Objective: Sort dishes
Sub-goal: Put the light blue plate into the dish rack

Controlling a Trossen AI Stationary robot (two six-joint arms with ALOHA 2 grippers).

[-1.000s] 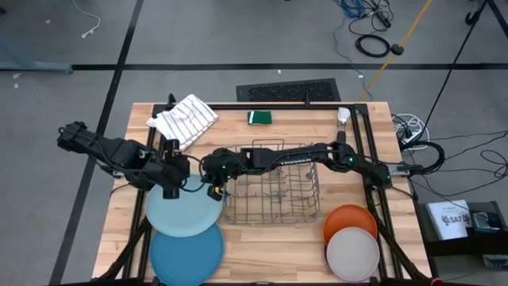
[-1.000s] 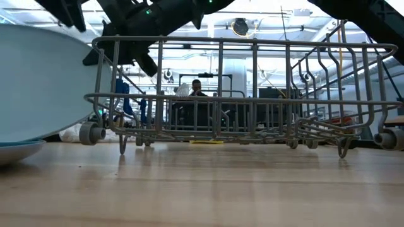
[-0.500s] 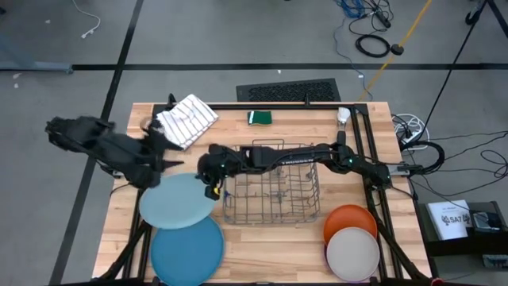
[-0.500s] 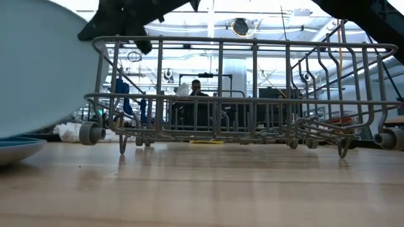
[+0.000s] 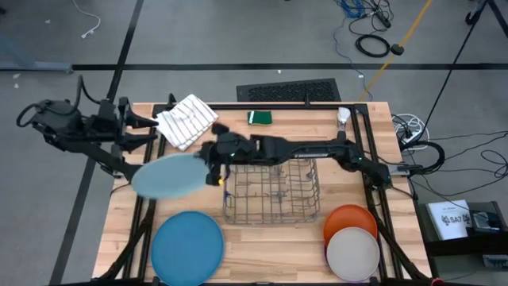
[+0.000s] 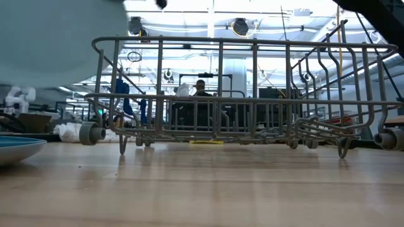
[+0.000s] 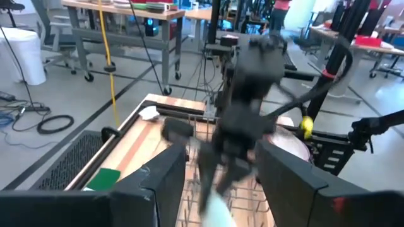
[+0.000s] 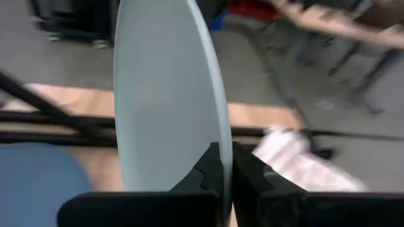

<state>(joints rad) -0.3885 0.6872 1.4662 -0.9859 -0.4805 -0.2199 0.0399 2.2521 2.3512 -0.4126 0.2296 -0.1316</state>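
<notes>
My right gripper (image 5: 211,165) reaches over the wire rack (image 5: 274,191) and is shut on a light blue plate (image 5: 167,175), held in the air left of the rack. The plate fills the upper left of the low view (image 6: 57,38). A darker blue plate (image 5: 186,248) lies flat on the table below it. My left gripper (image 5: 148,127) is open and empty at the table's far left, apart from the plate; its fingers stand wide in the left wrist view (image 7: 221,186). An orange plate (image 5: 349,217) and an off-white plate (image 5: 353,254) lie at the near right. My right gripper pinches the light blue plate's rim (image 8: 218,142) between its two fingers, on the side toward the rack. The fingers come from the table's right, about level. The plate is lifted clear of the darker blue plate and the table, and it is tilted.
A white striped cloth (image 5: 186,121) and a green sponge (image 5: 259,117) lie near the far edge. The wire rack stands mid-table under my right arm. A person shows in the room behind the rack (image 6: 201,88).
My left gripper has drawn away from the light blue plate, toward the table's left and far edges. My right gripper has lifted the plate off the darker blue plate, carrying it up and toward the far left, tilted.
</notes>
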